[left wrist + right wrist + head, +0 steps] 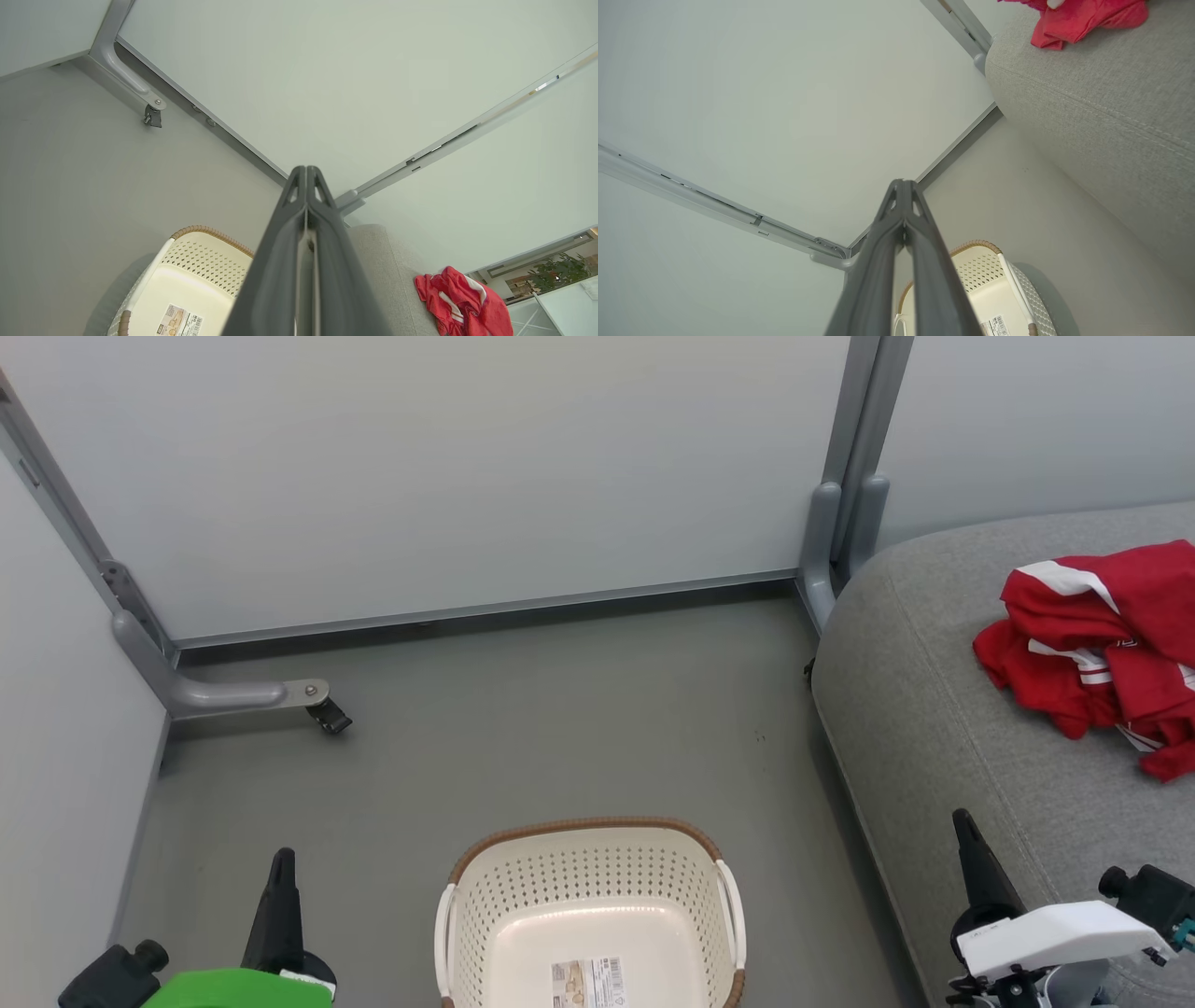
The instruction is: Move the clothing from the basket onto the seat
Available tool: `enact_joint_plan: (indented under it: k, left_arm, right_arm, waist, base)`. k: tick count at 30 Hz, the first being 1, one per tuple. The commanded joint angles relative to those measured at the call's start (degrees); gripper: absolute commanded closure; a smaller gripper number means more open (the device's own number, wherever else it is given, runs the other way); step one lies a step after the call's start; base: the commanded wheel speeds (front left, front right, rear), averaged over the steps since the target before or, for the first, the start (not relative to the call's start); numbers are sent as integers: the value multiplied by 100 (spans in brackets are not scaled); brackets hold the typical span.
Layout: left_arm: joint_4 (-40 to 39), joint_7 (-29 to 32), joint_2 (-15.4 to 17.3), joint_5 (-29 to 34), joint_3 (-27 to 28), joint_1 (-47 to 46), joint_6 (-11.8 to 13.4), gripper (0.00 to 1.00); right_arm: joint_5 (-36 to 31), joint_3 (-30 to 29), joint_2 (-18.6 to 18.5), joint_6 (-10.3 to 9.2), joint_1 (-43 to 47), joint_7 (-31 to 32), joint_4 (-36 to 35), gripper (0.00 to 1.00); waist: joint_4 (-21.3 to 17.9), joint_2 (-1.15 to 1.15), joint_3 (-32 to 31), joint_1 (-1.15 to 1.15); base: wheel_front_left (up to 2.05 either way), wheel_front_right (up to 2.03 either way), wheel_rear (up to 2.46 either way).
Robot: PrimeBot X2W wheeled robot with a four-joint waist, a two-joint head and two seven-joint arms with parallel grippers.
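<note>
The clothing (pixel 1102 644) lies in a red heap on the seat (pixel 934 737), well apart from the basket (pixel 588 825) on the floor (pixel 523 728). The left gripper (pixel 282 861) and the right gripper (pixel 962 823) each have their fingers pressed together.

Two grippers are here, the left gripper (pixel 282 855) and the right gripper (pixel 962 819), each with two dark fingers (pixel 280 261), four in all. One basket (pixel 588 824) sits between the two grippers. It has two white handles (pixel 442 933), one toward each gripper, and one label (pixel 586 983) on its bottom. One seat (pixel 934 737) lies just beside the right gripper. One heap of clothing (pixel 1102 635) lies ahead of that gripper; how many garments it holds cannot be told. One caster (pixel 330 717) stands ahead of the left gripper. Three wall panels (pixel 467 476) stand beyond both grippers.
</note>
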Motion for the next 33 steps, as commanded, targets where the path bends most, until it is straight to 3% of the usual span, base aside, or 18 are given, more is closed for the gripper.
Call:
enact_joint_plan:
  k: [1,33]
  left_arm:
    - [-31,31,53,-189,44,-196,-22,100]
    - [236,508,71,-2075,273,-672,-96,100]
  right_arm:
    - [192,-34,-45,-2,-139,44,-30,100]
    - [2043,-247,-59,-3,-434,522,94,100]
  waist:
    - [-1,0,9,0]
    - [-26,0,173,0]
  base:
    - [0,0,0]
    - [0,0,0]
